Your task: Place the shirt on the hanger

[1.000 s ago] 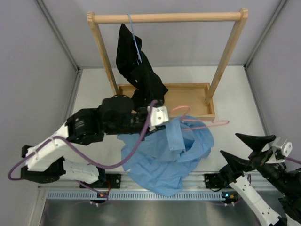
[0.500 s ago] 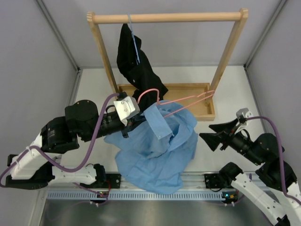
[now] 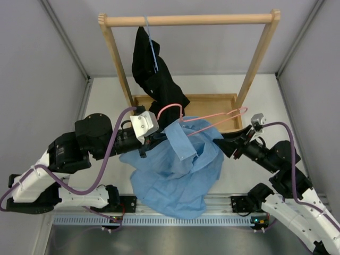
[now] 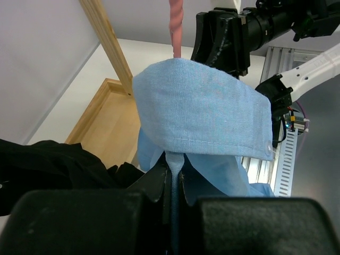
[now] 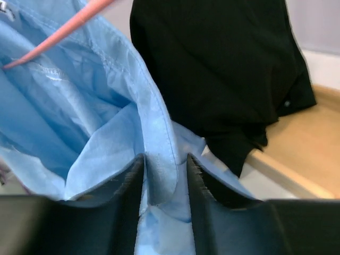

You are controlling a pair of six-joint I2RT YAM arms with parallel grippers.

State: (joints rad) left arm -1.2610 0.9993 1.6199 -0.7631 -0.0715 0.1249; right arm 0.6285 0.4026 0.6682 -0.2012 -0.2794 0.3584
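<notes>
The shirt (image 3: 175,175) hung crumpled from the left gripper above the near middle of the table (image 3: 271,111). Its collar was raised and folded over the hanger (image 3: 215,117), whose pink wire ran out from the collar above the wooden tray (image 3: 207,104). The left gripper (image 4: 172,178) was clamped tight on a thin fold beneath the collar. The right gripper (image 5: 162,178) straddled the shirt's edge, its jaws narrowly parted with cloth between them, not visibly pinched. Behind, a black shirt (image 3: 154,79) hung from the wooden rail (image 3: 186,20).
</notes>
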